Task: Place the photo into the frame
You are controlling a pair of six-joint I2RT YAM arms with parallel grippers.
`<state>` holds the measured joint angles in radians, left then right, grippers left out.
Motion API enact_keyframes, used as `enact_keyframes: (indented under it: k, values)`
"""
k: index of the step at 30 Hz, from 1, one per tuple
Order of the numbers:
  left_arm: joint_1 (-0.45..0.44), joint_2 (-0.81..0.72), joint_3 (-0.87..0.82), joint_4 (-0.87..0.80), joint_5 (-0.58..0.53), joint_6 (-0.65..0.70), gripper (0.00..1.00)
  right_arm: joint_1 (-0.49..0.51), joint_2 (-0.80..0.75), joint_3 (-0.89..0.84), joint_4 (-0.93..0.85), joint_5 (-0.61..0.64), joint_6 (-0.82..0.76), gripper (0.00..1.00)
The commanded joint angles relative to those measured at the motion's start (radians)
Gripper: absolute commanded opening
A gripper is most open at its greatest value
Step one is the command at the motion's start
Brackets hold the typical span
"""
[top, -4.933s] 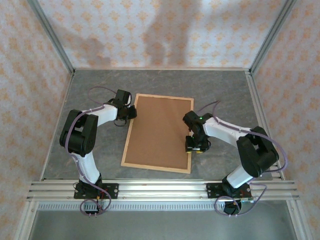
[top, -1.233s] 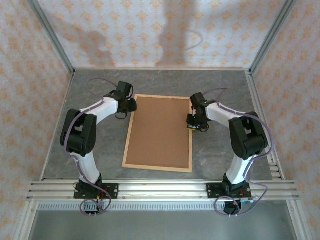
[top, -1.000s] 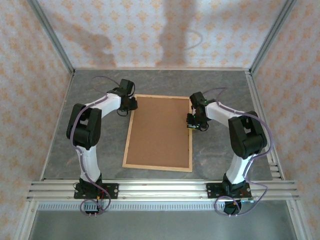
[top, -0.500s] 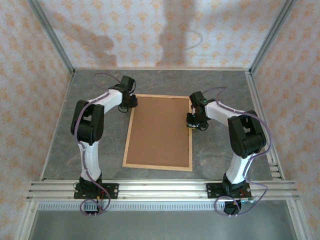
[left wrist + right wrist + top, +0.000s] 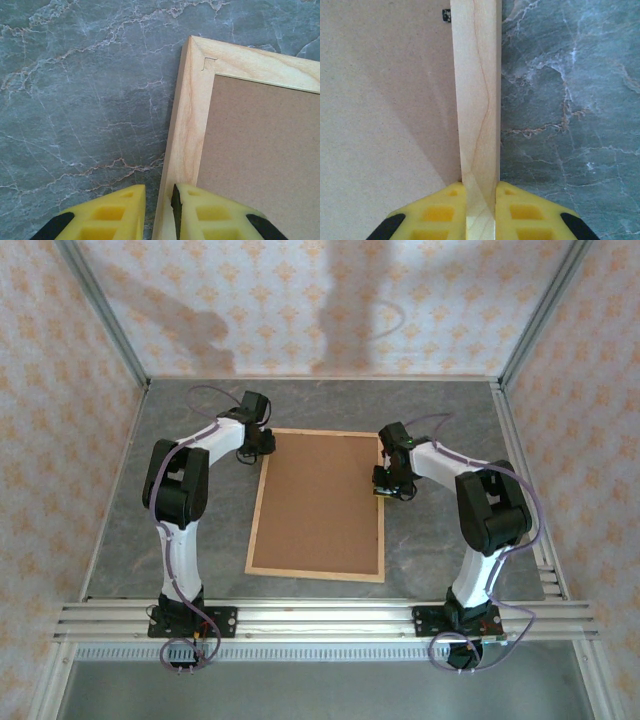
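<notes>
The surface [image 5: 450, 420] is grey-green stone with thin pale cracks, like marble. Around it stand walls [image 5: 300, 300] with cream paper and little orange flowers, and grey shadows fall on the back wall. Metal posts [image 5: 103, 312] stand in the corners, and a metal rail [image 5: 320, 618] runs just past the frame's near end. The frame [image 5: 187, 125] lies flat in the middle of the surface. It is a big rectangle made of thin strips of pale wood with wavy grain. A plain brown board [image 5: 320, 500] fills the inside of the frame, so whatever is under the board is hidden. At the frame's far left corner there is a small L-shaped mark [image 5: 209, 62] in the wood. The left pincer [image 5: 158, 192] is near that corner, over the frame's outer left edge. Its yellow fingers are close together with a thin gap, and I cannot tell if they hold anything. The right pincer [image 5: 481, 186] is on the frame's right strip, nearer the far end. It is closed on the frame, with one yellow finger on each side of the wood. A tiny black mark [image 5: 446, 15] sits on the board beside that strip, too small to make out. The wrist views cut off the backs of the fingers.
</notes>
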<state>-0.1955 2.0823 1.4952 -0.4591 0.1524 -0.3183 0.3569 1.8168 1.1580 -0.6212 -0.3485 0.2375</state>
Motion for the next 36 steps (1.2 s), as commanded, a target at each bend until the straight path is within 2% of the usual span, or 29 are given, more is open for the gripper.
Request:
enact_keyframes:
  k: [1,36]
  values:
    - [-0.012,0.037,-0.015,-0.009,0.018,0.015,0.24,-0.007,0.04,0.004,0.011,0.048,-0.012,0.16]
    - [-0.104,0.079,-0.066,0.014,0.062,0.003,0.26,-0.007,0.059,0.011,0.005,0.046,-0.021,0.16]
